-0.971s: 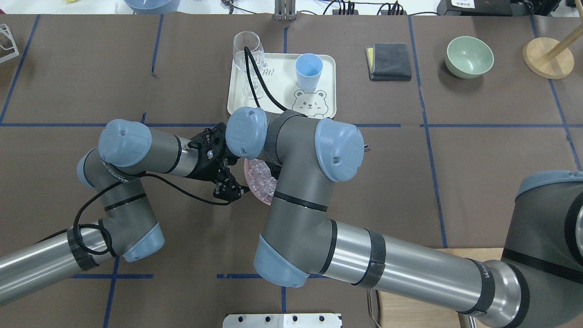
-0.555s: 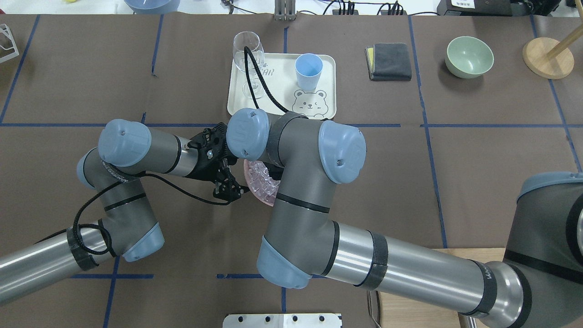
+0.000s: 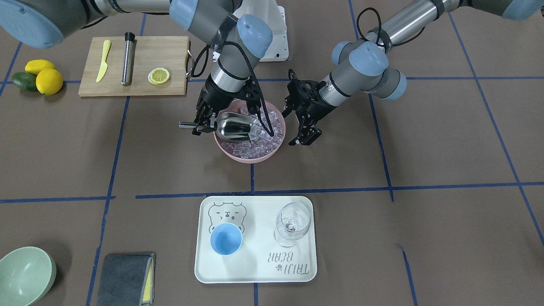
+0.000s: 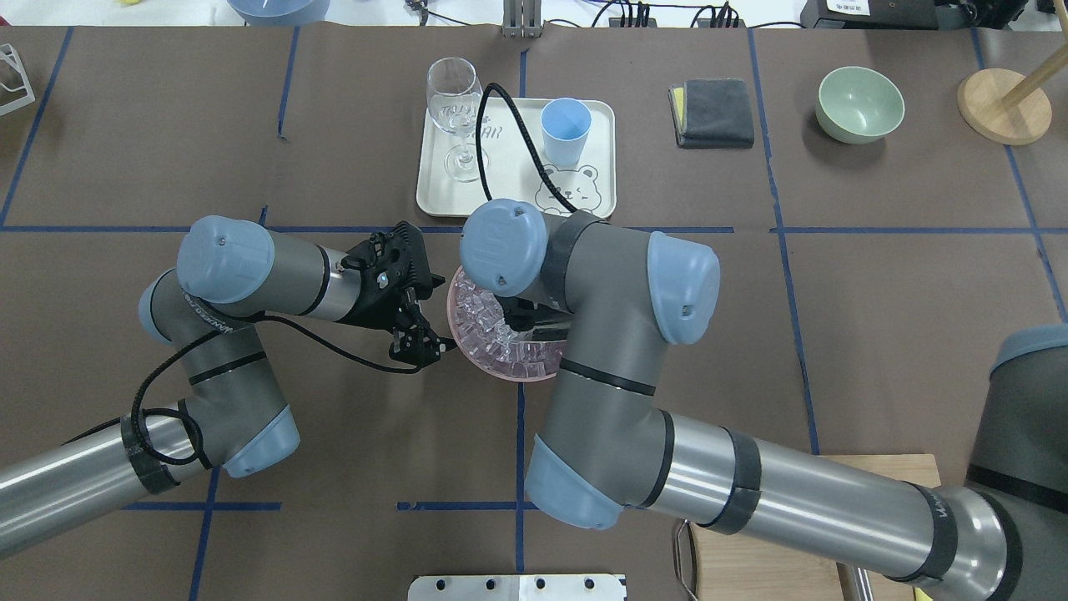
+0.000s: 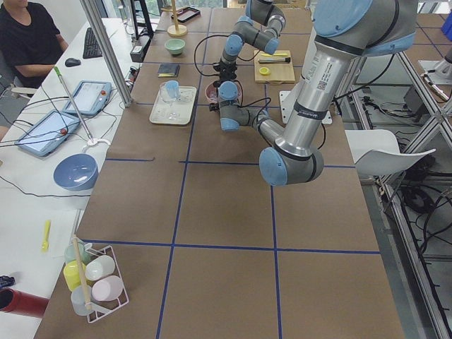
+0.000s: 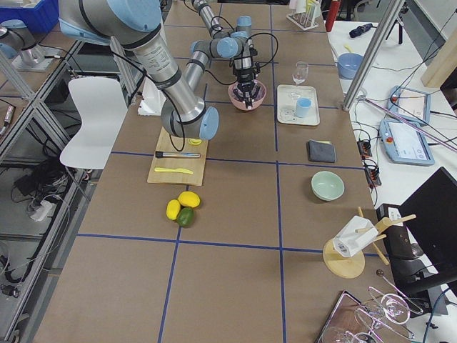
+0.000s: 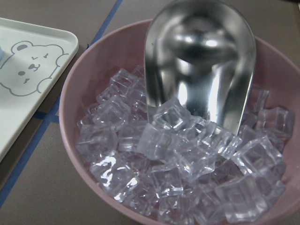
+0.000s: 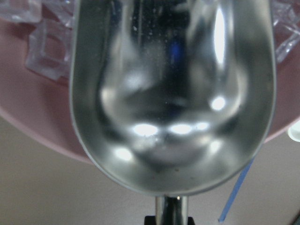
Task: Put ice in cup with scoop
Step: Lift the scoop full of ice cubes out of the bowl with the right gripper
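Note:
A pink bowl (image 3: 238, 158) holds a heap of ice (image 3: 255, 146) at the table's middle; the ice fills the left wrist view (image 7: 178, 173). My right gripper (image 3: 201, 126) is shut on the rod handle of the steel scoop (image 3: 233, 126). The scoop lies tilted in the bowl, its mouth against the ice (image 7: 201, 61). Its trough looks empty in the right wrist view (image 8: 168, 93). My left gripper (image 3: 305, 137) is open and empty, just beside the bowl's rim, apart from it. The light-blue cup (image 3: 226, 239) stands empty on the white tray (image 3: 255, 272).
A wine glass (image 3: 292, 223) stands on the tray beside the cup. A cutting board (image 3: 170, 51) with a knife, steel cylinder and lemon slice lies behind the bowl. A green bowl (image 3: 23, 276) and grey cloth (image 3: 125, 278) sit at the front.
My right arm has swung to the right in the overhead view, uncovering more of the pink bowl and the wine glass. The left arm has hardly moved.

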You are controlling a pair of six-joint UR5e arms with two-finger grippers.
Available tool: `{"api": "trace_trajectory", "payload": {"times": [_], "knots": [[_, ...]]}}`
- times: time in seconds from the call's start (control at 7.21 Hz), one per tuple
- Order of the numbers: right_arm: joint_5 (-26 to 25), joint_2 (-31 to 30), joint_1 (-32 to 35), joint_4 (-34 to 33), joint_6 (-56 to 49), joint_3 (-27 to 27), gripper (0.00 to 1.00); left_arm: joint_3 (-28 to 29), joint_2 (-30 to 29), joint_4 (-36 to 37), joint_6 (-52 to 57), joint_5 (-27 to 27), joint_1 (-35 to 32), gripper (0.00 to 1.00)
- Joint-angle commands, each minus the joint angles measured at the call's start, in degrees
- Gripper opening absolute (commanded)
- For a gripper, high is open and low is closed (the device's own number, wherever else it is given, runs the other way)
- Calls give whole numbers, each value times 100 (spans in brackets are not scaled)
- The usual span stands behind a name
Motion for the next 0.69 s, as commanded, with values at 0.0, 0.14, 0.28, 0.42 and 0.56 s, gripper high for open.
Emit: {"api": "trace_trajectory", "payload": {"times": [0.0, 0.14, 0.28, 0.42, 0.56], "knots": [[803, -626, 311, 958, 324, 365, 0, -18, 0, 2, 0, -9, -40, 100], [859, -698, 330, 1135, 422, 366, 0, -18, 0, 2, 0, 0, -40, 100], [886, -768, 330, 1363, 570, 366, 0, -18, 0, 2, 0, 0, -49, 100], [1017, -890, 339, 1670, 711, 366, 0, -18, 9, 2, 0, 0, -58, 100], [1070, -987, 330, 1960, 834, 366, 0, -18, 9, 11, 0, -9, -84, 100]]}}
